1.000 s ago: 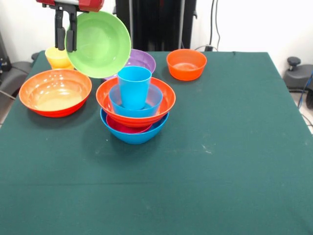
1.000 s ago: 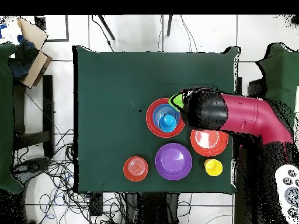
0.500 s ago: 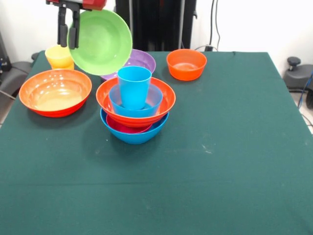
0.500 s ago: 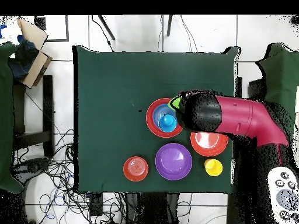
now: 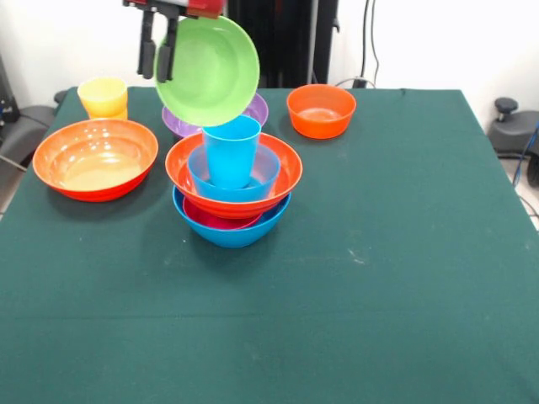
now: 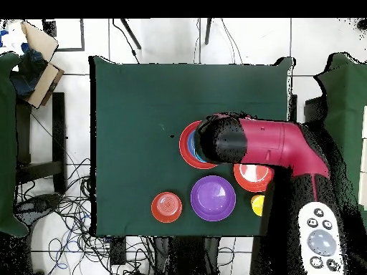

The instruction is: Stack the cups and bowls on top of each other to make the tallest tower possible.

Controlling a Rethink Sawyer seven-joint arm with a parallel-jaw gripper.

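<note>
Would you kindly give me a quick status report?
Pincer shut on lime green bowl, tilted, aloft. Tower below, blue cup topmost. Nothing in the way.

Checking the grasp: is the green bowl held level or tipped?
Tipped: the green bowl hangs nearly on edge from the gripper, its inside facing the camera.

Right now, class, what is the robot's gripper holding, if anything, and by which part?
The gripper holds the lime green bowl by its rim, at the bowl's left edge in the front view. The bowl hangs tilted on its side above the blue cup.
</note>
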